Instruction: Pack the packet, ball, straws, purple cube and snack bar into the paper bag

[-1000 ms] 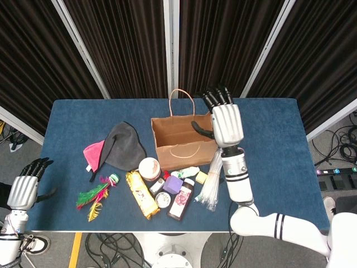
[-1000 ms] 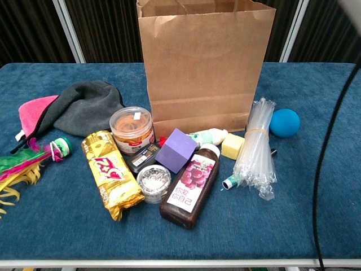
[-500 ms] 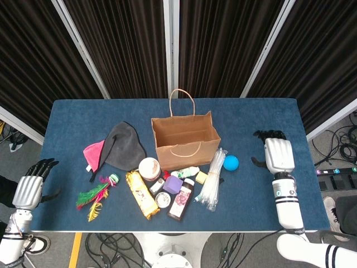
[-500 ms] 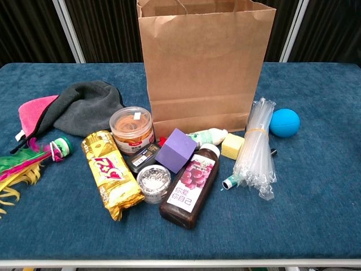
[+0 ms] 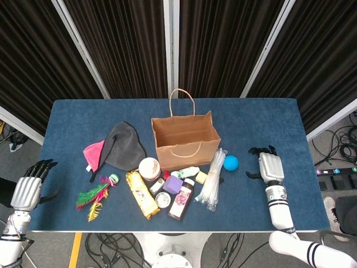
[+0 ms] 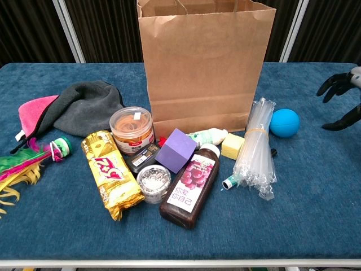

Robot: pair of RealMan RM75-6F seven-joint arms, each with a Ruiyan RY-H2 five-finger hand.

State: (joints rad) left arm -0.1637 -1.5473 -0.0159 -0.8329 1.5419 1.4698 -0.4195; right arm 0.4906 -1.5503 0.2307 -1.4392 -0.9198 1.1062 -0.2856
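Since a second ago our right robot hand (image 5: 269,167) has come away from the paper bag (image 5: 184,137) and now hovers low over the desk (image 5: 268,117), just right of the ball (image 5: 231,162), fingers apart and holding nothing; our left robot hand (image 5: 28,190) hangs released off the desk's left edge. We judge the ball light, smooth and apt to roll, so we should cup it from its right side. The straws (image 5: 212,178) lie in a crinkly sleeve that is best pinched mid-length at the band. The purple cube (image 5: 173,183) looks firm and easy by its flat sides, and the snack bar (image 5: 140,194) is slippery foil. The bag stands open behind them; it appears empty.
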